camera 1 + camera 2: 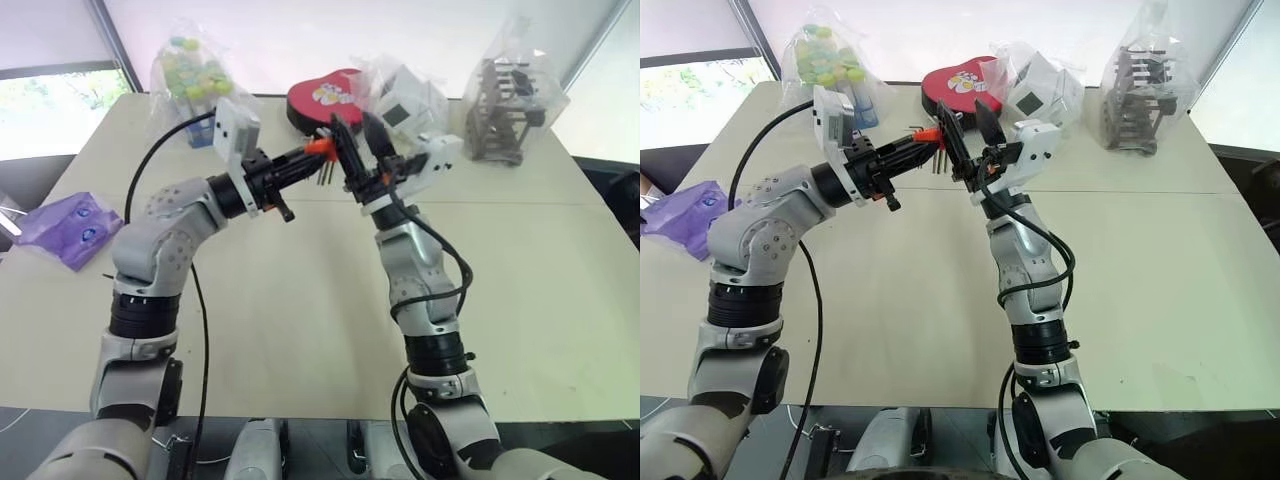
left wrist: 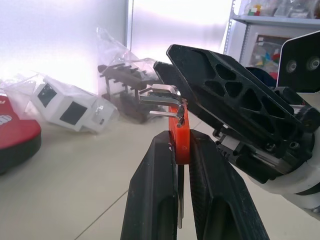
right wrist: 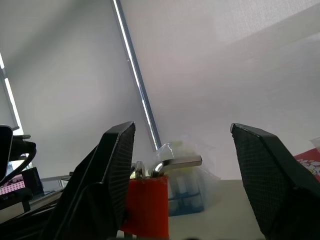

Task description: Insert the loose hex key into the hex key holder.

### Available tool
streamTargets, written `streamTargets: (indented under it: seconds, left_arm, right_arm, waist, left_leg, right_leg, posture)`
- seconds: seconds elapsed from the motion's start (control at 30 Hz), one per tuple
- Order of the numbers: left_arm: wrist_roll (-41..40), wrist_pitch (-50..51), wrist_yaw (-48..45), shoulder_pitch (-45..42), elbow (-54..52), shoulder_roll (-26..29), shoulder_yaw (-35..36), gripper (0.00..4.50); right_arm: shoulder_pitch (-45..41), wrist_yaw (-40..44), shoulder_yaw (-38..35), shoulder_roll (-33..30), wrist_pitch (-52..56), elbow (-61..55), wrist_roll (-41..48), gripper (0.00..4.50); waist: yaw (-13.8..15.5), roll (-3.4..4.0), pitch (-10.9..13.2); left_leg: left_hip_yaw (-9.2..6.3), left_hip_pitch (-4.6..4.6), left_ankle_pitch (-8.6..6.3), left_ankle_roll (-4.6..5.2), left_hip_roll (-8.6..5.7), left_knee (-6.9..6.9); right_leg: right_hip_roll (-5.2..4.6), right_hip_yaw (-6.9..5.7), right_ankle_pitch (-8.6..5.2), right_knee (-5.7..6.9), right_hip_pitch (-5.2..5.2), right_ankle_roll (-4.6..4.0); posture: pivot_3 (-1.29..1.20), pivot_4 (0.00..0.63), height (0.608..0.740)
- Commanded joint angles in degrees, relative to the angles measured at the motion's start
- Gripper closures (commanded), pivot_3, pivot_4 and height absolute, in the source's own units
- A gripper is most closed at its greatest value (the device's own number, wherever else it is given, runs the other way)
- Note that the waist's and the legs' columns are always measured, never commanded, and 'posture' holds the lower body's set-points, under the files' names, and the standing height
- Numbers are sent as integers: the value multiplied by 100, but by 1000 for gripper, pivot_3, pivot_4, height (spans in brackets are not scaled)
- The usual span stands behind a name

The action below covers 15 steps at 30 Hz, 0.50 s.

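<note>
My left gripper (image 1: 312,156) is shut on the orange-red hex key holder (image 1: 318,147), raised above the table. In the left wrist view the holder (image 2: 179,137) stands pinched between the two black fingers, with several metal keys (image 2: 162,100) sticking out of its far end. My right gripper (image 1: 362,142) is open right beside the holder, one finger close against it and nothing between the fingers. In the right wrist view the holder (image 3: 147,202) sits by one finger (image 3: 117,170), with bent key ends above it. I cannot tell the loose hex key apart from the holder's keys.
On the beige table (image 1: 300,300) lie a purple plastic bag (image 1: 70,228) at the left edge, a bag of coloured pieces (image 1: 190,75), a red heart-shaped box (image 1: 325,95), a bagged white cube (image 1: 410,100) and a bagged dark rack (image 1: 505,110) along the far side.
</note>
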Motion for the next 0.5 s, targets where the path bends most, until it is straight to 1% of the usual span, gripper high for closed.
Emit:
streamTargets:
  seconds: [0.03, 0.2, 0.3, 0.37, 0.5]
  left_arm:
    - [-1, -141, 22, -111, -120, -19, 84, 4500]
    - [-153, -29, 159, -45, -68, -243, 118, 4500]
    - [-271, 101, 295, 58, -48, -482, 135, 4500]
    - [-546, 400, 458, 198, 69, -834, 145, 4500]
    - [-891, 994, 650, 512, 162, -1305, 13, 4500]
  right_arm:
    - [254, 119, -72, -277, 44, -588, 18, 1642]
    - [1236, 256, -416, -1109, 534, -1633, 250, 1642]
    - [1562, 197, -655, -1455, 755, -1987, 357, 1642]
    - [1823, 182, -964, -1746, 835, -2096, 355, 1642]
    - [2182, 141, -1298, -2059, 936, -2287, 385, 1642]
  waist:
    - [10, 0, 0]
    - [40, -1, 0]
    - [18, -1, 0]
    - [11, 0, -1]
    - [2, 0, -1]
  left_leg:
    - [0, 0, 0, 0, 0, 0]
    - [-5, -11, 0, 1, -4, 0]
    - [-2, -12, -1, 1, -6, 1]
    - [-2, -7, -1, 1, -5, 1]
    - [-7, 3, -1, 1, 0, -1]
  right_leg:
    - [0, 0, 0, 0, 0, 0]
    - [-4, 1, 0, -9, 2, 1]
    - [-6, 3, 0, -12, 2, 1]
    - [-1, 5, 0, -8, 2, 1]
    - [15, 9, -1, -5, 6, 0]
  posture:
    - [0, 150, 740]
    - [0, 150, 740]
    - [0, 150, 740]
    - [0, 150, 740]
    - [0, 150, 740]
